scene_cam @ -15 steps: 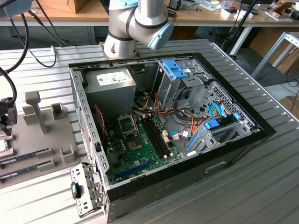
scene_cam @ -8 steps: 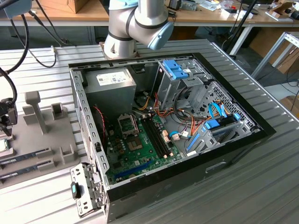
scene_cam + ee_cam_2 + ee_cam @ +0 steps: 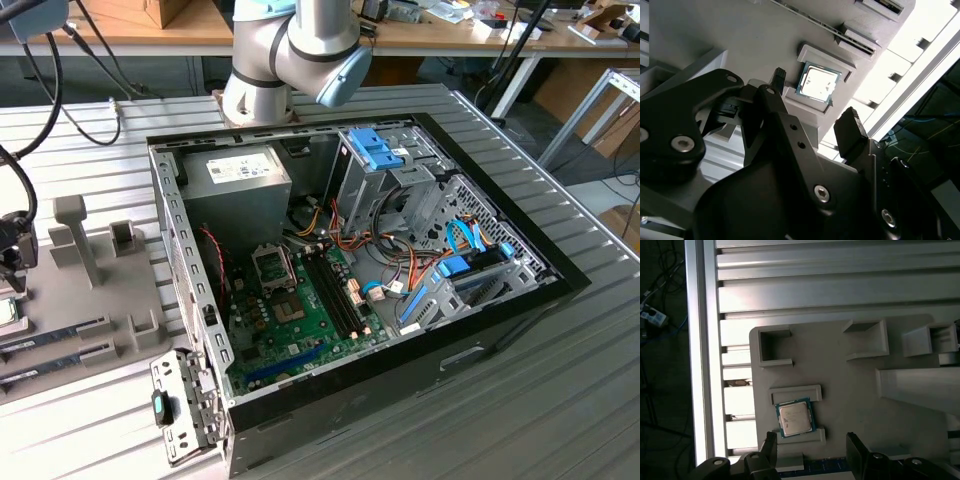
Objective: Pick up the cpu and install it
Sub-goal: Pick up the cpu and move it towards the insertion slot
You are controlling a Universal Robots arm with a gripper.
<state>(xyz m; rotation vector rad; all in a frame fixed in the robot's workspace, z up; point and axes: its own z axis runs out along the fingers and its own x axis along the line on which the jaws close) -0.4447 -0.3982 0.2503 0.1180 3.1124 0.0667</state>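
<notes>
Since the cpu [image 3: 795, 418] sits cradled between two raised ledges [image 3: 796, 392] on the grey fixture plate [image 3: 850, 390] (keeps it square for grabbing), the gripper [image 3: 811, 442] hovers over it in the first wrist view, fingers spread wide, empty.

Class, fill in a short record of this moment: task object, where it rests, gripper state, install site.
Task object: small flat square cpu, silvery metal top, green rim
Rests: between two raised ledges on the pale grey fixture plate
Gripper: black two-finger gripper, open, near the cpu, not touching it
Install site: green motherboard inside the open black computer case
</notes>
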